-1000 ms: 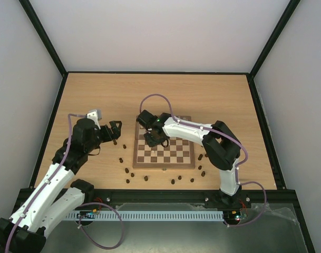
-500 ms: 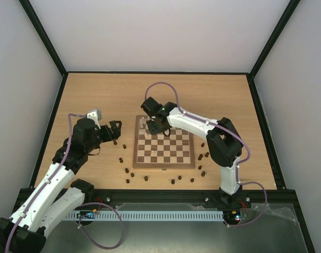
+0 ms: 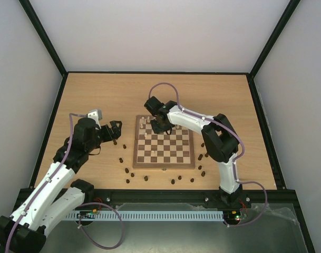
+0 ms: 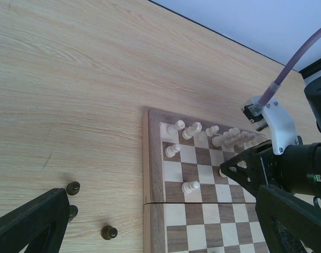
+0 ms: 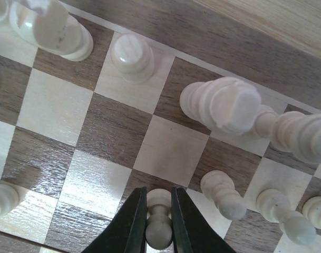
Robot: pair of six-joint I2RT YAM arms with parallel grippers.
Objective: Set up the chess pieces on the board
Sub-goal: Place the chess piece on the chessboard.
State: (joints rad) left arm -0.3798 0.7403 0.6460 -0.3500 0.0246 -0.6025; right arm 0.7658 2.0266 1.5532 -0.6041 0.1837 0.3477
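The board [image 3: 164, 165] lies mid-table, with cream chess pieces [image 3: 145, 122] standing along its far rows. My right gripper [image 3: 159, 126] hangs over the far-left squares. In the right wrist view it [image 5: 159, 198] is shut on a cream pawn [image 5: 159, 234], held upright just above a dark square, with taller cream pieces [image 5: 223, 103] beyond. Dark chess pieces [image 3: 127, 170] lie scattered on the table around the board's near side. Left of the board, my left gripper [image 3: 116, 132] is open and holds nothing. Its wrist view shows the board's rim [image 4: 153, 174] and dark pawns [image 4: 108, 232].
Dark pieces also stand to the right of the board [image 3: 203, 156] and along its near edge [image 3: 176, 180]. Several cream pawns [image 4: 191, 186] stand forward of the back row. The right arm [image 4: 287, 163] crosses the board's far side. Black frame rails [image 3: 49, 105] bound the table.
My right gripper has carried the cream pawn from the board's left-middle squares toward the far rows and slightly right. The left arm has not moved.
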